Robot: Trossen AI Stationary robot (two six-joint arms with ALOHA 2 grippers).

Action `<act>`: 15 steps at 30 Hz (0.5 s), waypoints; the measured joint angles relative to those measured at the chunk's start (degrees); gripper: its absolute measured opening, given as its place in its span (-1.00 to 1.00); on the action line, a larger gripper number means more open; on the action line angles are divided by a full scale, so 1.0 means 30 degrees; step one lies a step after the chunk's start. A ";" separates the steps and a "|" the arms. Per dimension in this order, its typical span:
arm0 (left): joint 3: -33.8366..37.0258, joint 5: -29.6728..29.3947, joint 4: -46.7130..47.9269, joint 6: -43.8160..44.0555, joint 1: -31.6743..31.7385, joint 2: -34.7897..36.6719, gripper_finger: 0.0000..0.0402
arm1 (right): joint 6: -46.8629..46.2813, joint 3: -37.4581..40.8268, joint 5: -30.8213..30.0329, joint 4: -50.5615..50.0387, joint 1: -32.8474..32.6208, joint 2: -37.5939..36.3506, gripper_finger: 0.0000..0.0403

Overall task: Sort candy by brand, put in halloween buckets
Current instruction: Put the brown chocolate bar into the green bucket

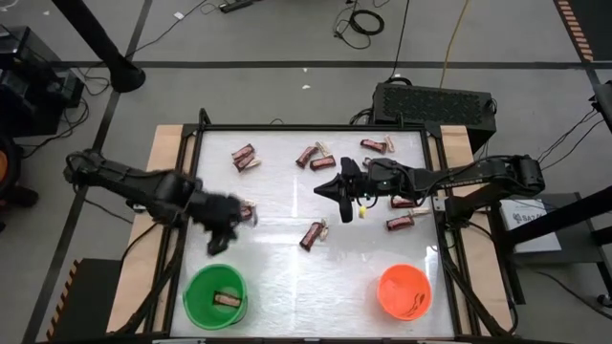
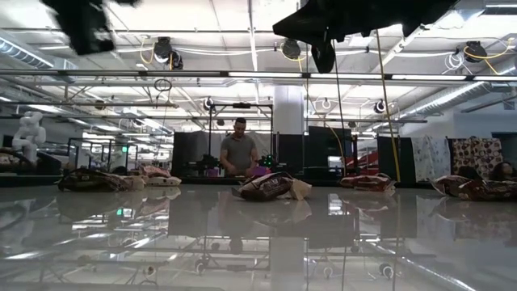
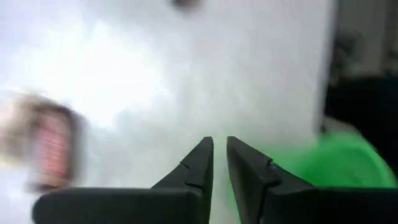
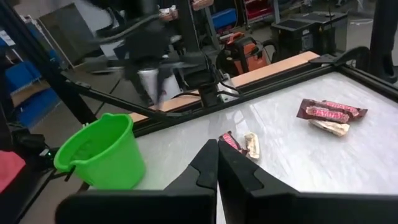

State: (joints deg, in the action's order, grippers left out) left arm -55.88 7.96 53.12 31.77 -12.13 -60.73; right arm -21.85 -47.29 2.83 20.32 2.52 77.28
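Several wrapped candy bars lie scattered on the white table top, among them one near the middle (image 1: pixel 314 234) and a pair at the far side (image 1: pixel 308 155). At the near edge stand the green bucket (image 1: pixel 215 294), with one bar (image 1: pixel 227 300) in it, and the orange bucket (image 1: pixel 404 291). My left gripper (image 3: pixel 220 140) hangs over the table just beyond the green bucket (image 3: pixel 339 165), its fingers a narrow gap apart with nothing between them. My right gripper (image 4: pixel 217 149) is shut and empty, held above the table's middle (image 1: pixel 325 189).
A black frame (image 1: pixel 316 127) borders the table, with wooden strips outside it. More bars lie at the right (image 1: pixel 400 222) and far left (image 1: pixel 245 158), and one (image 1: pixel 249 210) beside my left gripper. A person stands in the room beyond the table (image 2: pixel 239 149).
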 joint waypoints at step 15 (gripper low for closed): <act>0.0006 -0.2799 -0.0491 -0.2489 1.6256 -0.2333 -0.88 | 0.2533 0.0000 0.0036 -0.1778 0.0000 0.0000 -1.00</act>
State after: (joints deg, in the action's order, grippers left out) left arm -55.86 -0.44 51.64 24.31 36.64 -67.73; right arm -14.25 -47.29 2.94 14.98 2.52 77.28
